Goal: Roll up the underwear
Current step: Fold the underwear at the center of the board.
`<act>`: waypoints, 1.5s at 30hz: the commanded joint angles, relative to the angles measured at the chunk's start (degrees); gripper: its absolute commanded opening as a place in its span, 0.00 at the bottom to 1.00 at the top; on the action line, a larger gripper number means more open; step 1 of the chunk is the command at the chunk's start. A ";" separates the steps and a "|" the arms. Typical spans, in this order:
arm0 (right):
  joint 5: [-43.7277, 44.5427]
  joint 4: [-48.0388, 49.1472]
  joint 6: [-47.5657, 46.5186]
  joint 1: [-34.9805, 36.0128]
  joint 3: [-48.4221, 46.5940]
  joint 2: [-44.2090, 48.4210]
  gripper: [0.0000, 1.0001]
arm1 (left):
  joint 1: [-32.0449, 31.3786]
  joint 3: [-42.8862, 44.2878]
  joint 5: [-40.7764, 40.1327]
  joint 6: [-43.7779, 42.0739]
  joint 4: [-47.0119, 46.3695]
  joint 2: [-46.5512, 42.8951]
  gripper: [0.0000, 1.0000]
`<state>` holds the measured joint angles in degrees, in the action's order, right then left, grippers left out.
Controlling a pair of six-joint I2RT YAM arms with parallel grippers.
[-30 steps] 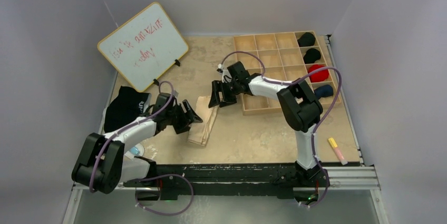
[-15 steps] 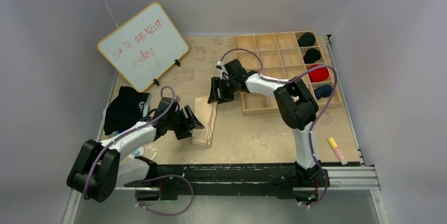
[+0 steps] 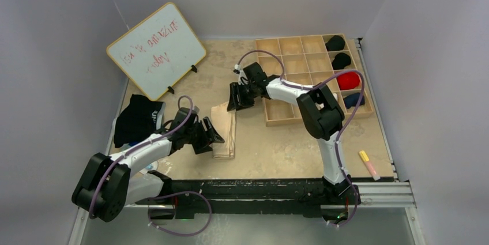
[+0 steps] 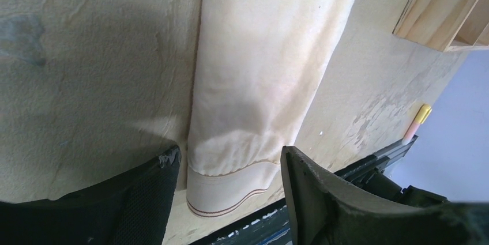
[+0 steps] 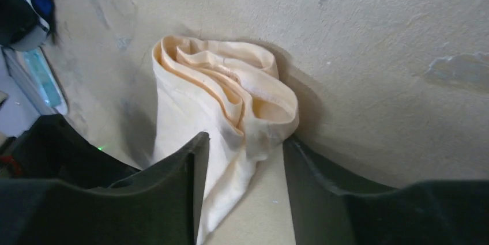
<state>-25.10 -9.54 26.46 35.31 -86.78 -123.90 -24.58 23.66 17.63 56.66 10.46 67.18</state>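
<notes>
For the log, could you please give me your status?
Left gripper jaws open astride underwear waistband end. Right gripper jaws open at far end. Folded flat, unrolled. Nothing blocking.

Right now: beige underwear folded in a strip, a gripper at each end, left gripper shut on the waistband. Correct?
No: the left gripper is open, straddling the waistband end of the underwear, per the left wrist view. Rest holds.

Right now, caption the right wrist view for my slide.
Right tool open astride the bunched end of the folded cream underwear on the beige table.
</notes>
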 commanded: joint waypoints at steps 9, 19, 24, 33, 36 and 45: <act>-4.55 4.73 3.07 1.60 15.89 14.90 0.68 | -0.56 -1.43 -9.32 2.95 7.92 -8.64 0.64; -4.20 15.04 11.27 8.26 25.73 15.81 0.69 | -0.56 -0.70 -12.72 4.05 10.90 -13.38 0.66; -2.95 16.45 12.98 8.47 27.23 15.02 0.66 | -0.56 -0.20 -13.23 4.11 12.32 -14.47 0.66; -2.00 13.82 13.72 7.83 27.69 12.05 0.43 | -0.55 -0.32 -12.83 4.24 12.29 -13.94 0.66; -3.67 15.93 14.92 6.61 28.72 11.14 0.34 | -0.56 -0.19 -12.45 4.16 11.92 -13.00 0.66; -6.48 18.10 15.51 5.30 30.90 10.91 0.22 | -0.56 -0.71 -12.30 4.24 11.73 -12.87 0.66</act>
<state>-32.32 9.56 42.26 40.88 -58.11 -111.48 -24.88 22.57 5.37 60.49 22.98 54.39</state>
